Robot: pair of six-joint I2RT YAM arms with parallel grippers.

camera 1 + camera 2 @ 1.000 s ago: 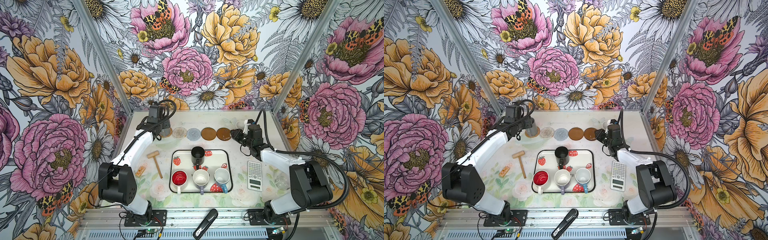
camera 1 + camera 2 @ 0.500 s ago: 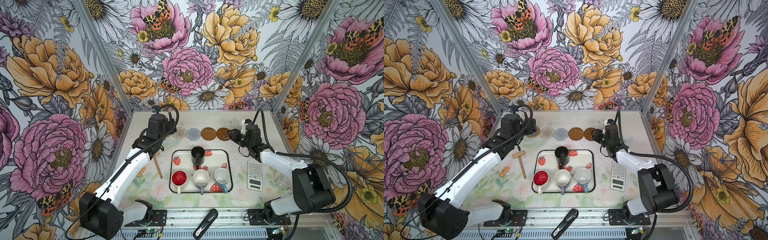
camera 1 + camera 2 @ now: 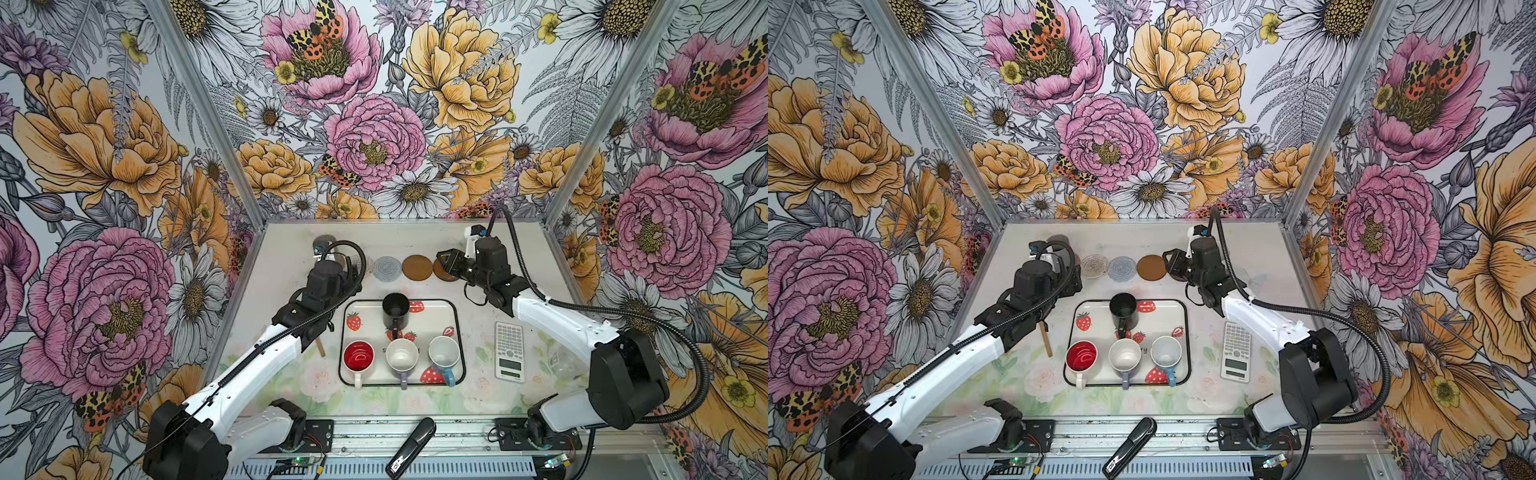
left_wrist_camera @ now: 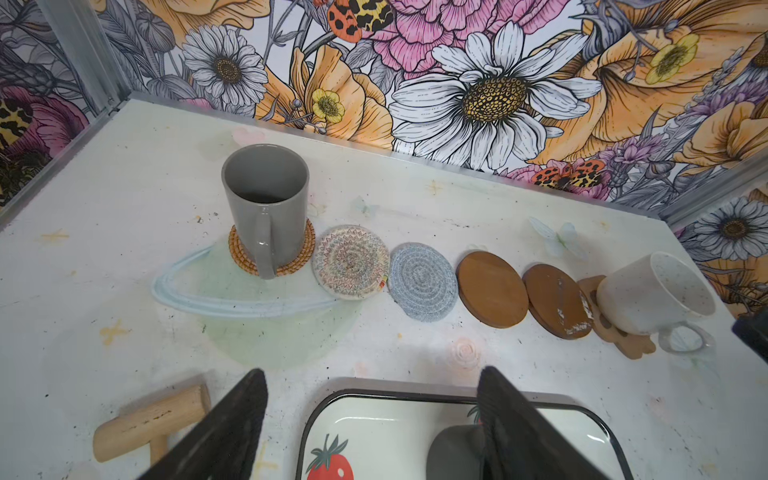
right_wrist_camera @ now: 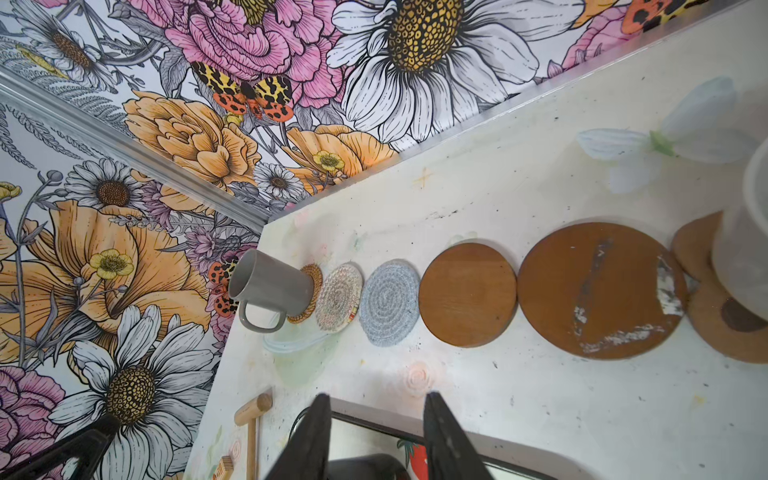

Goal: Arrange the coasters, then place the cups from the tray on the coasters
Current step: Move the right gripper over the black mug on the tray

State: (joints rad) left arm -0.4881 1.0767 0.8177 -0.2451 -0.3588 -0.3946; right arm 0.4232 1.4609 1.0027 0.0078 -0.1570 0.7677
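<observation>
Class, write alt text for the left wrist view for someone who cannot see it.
A grey mug stands on a rattan coaster at one end of a six-coaster row; a speckled white mug sits on the paw-shaped coaster at the other. The open left tool hangs by the strawberry tray.

The black cup (image 3: pixel 395 309) stands upright on the strawberry tray (image 3: pixel 432 321).

In both top views, the left arm (image 3: pixel 266 353) largely covers the grey mug (image 3: pixel 325 242); the right arm (image 3: pixel 557 320) hides the speckled white mug (image 4: pixel 652 295). Right wrist view: that mug is blurred and edge-cropped.
</observation>
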